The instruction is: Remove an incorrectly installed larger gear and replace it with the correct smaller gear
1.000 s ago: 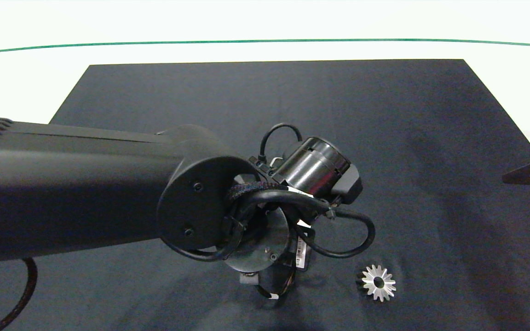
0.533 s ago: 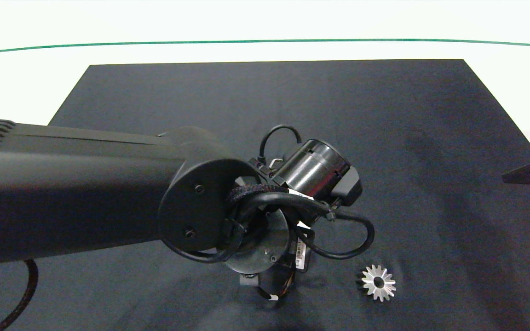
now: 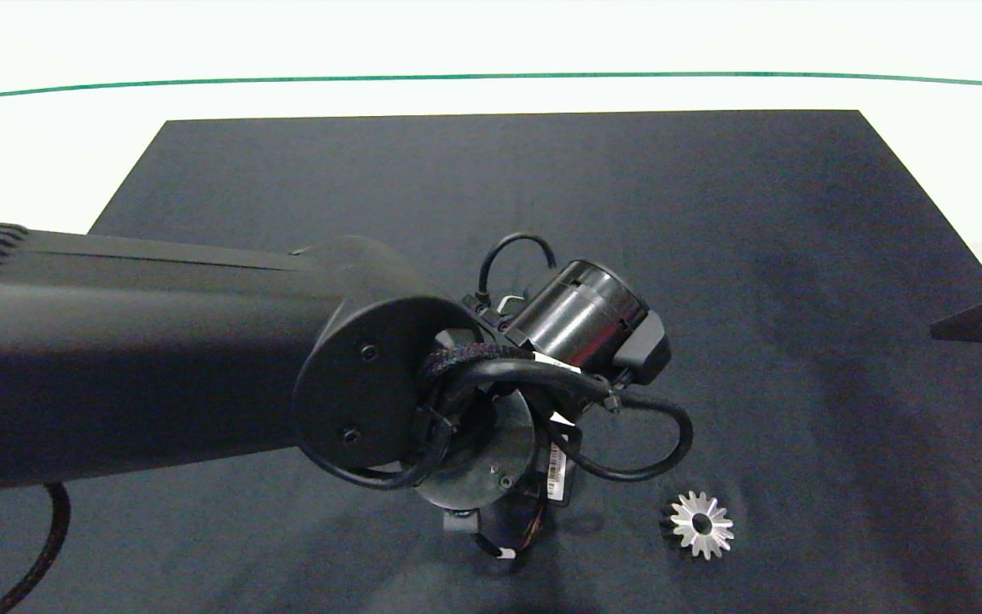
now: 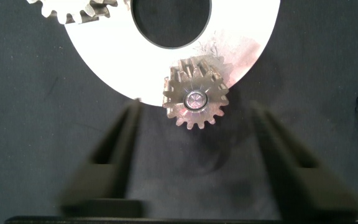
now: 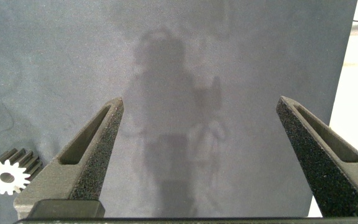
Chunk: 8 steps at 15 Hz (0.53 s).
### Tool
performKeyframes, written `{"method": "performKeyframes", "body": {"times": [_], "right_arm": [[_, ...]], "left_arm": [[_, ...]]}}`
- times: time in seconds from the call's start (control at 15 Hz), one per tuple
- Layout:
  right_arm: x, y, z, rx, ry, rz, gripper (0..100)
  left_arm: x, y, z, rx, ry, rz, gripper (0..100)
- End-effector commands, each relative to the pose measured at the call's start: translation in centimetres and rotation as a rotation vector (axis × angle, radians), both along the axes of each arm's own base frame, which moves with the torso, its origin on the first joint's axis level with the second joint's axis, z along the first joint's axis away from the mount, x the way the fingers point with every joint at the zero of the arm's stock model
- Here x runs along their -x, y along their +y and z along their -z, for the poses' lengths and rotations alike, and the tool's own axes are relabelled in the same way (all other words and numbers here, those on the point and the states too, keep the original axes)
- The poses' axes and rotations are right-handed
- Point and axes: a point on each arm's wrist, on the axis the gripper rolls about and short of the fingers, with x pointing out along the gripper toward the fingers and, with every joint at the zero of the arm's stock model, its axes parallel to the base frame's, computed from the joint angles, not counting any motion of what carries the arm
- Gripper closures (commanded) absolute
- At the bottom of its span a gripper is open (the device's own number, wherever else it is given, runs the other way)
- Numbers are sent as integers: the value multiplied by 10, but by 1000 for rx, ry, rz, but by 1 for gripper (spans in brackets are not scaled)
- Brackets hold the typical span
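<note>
While the left hand (image 4: 194, 155) hovers wide open over the white ring-shaped plate (image 4: 104, 56), gripping nothing, the small silver spur gear with short blunt teeth (image 4: 195, 99) sits between its spread fingers, on a peg at the plate's rim. By the look of it, the swap is in its last stage: the small gear appears seated, though whether it is pressed fully home I cannot tell. One more toothed gear peeks in at the plate's far side. Over on the dark cloth surface (image 3: 713, 256) lies the wide, star-like silver gear with long pointed teeth (image 3: 701, 524), flat and well apart from the plate, just beside the left arm. The right hand (image 5: 204, 162) is parked at the surface's right edge, fingers spread, empty. Next move, I'd judge: lift straight off without snagging those teeth.
</note>
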Motion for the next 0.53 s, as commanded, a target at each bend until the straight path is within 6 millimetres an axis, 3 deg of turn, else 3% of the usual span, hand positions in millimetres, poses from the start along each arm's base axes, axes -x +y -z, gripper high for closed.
{"method": "performKeyframes", "body": {"times": [0.07,0.27,0.53], "right_arm": [[0,0,1,2,6,0,0],[0,0,1,4,6,0,0],[-2,0,3,7,19,-3,0]], "left_arm": [[0,4,-5,17,-5,-19,0],[-3,43,-35,56,-19,-113,0],[18,137,-88,123,-31,-347,0]]}}
